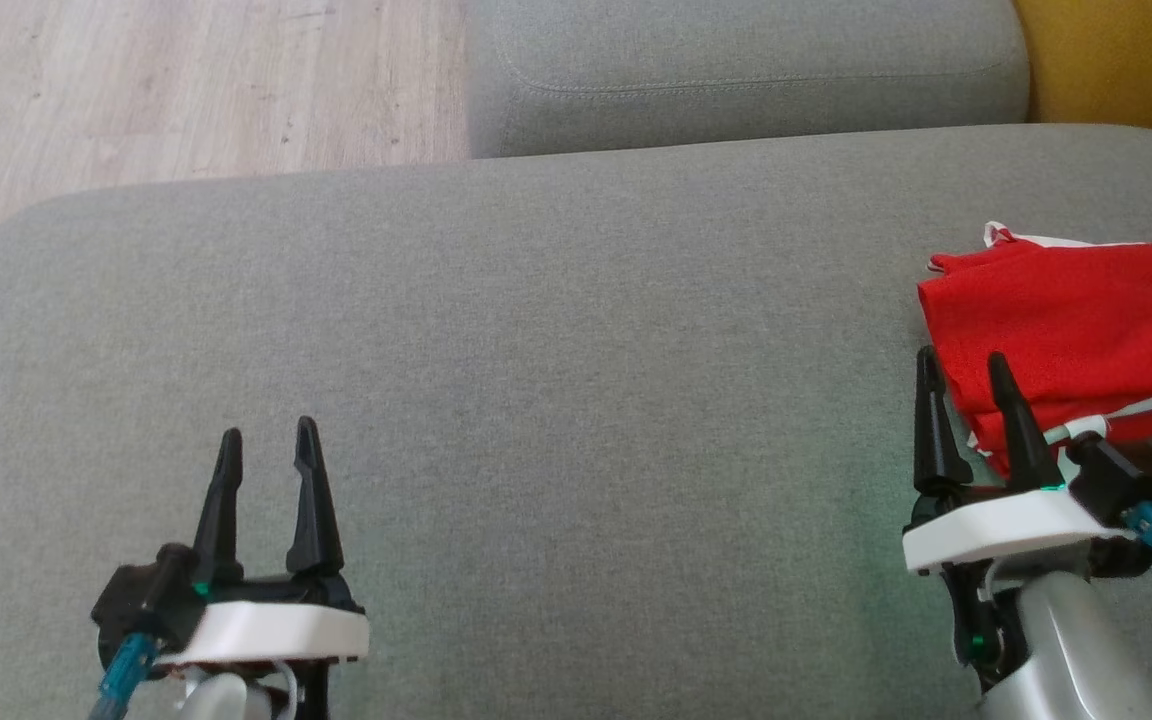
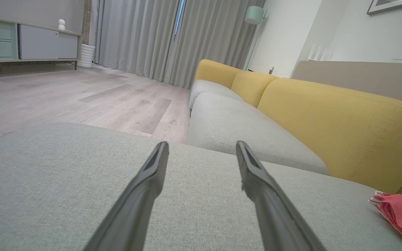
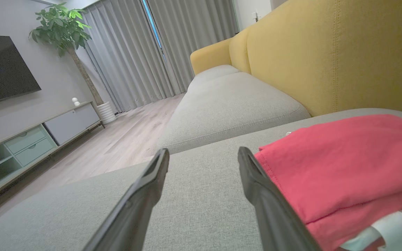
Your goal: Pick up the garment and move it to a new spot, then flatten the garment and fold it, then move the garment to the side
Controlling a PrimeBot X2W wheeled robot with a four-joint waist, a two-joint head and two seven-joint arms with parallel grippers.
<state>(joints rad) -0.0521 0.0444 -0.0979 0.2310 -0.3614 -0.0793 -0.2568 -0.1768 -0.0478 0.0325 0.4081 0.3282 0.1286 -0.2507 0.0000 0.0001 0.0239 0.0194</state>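
The folded red cloth garment with white trim (image 1: 1066, 320) lay just outside the right gripper (image 1: 961, 355), beside its outer finger, long axis crosswise to those fingers. Its jaws stood parted, gripping nothing. The left gripper (image 1: 268, 430) sat well apart over the grey fabric sofa cushion (image 1: 576, 350), jaws likewise parted. A white strip (image 3: 393, 223) showed at the near fold, too blurred to read.

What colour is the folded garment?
The garment is red with white trim, clearest in right wrist view.
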